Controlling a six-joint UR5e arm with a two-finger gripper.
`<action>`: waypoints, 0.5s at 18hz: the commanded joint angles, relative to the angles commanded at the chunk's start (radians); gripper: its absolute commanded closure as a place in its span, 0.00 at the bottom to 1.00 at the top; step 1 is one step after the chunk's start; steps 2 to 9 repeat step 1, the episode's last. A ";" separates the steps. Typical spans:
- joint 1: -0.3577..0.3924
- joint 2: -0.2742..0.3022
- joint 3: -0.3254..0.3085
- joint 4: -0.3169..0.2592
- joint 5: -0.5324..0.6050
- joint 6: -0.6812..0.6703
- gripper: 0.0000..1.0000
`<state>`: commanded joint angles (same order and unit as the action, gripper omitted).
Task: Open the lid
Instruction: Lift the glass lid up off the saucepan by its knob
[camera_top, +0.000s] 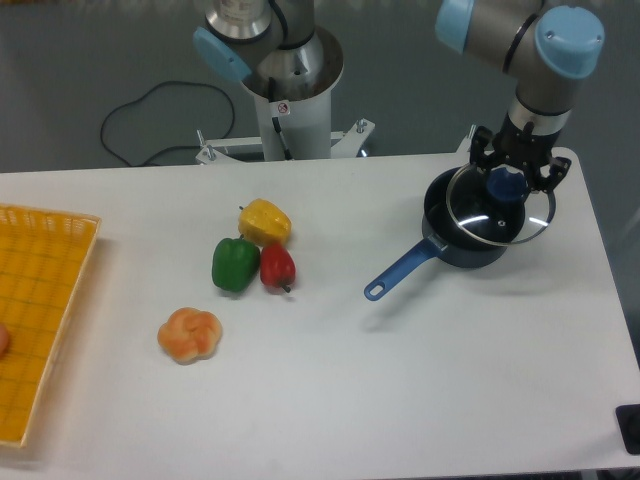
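Yellow pepper (265, 221), green pepper (235, 264), red pepper (277, 266) and a bun (190, 335) sit well left; yellow basket (40, 300) at far left; nothing near my path. The lid (500, 208) hangs tilted over the saucepan (452, 242), offset right, knob up. My gripper (508, 185) points down, fingers pinching the knob.

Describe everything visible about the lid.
The lid is a round clear glass disc with a thin metal rim and a blue knob at its centre. The gripper is closed on the knob and holds the lid lifted off the dark blue saucepan, shifted toward the pan's right side and slightly tilted. Light glints off the glass. Only the gripper appears to touch it.
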<state>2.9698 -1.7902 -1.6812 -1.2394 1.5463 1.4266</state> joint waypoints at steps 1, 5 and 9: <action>0.000 0.000 0.000 0.002 0.000 0.000 0.39; 0.000 0.000 0.000 0.002 0.000 0.000 0.39; 0.000 0.000 0.000 0.002 0.000 0.000 0.39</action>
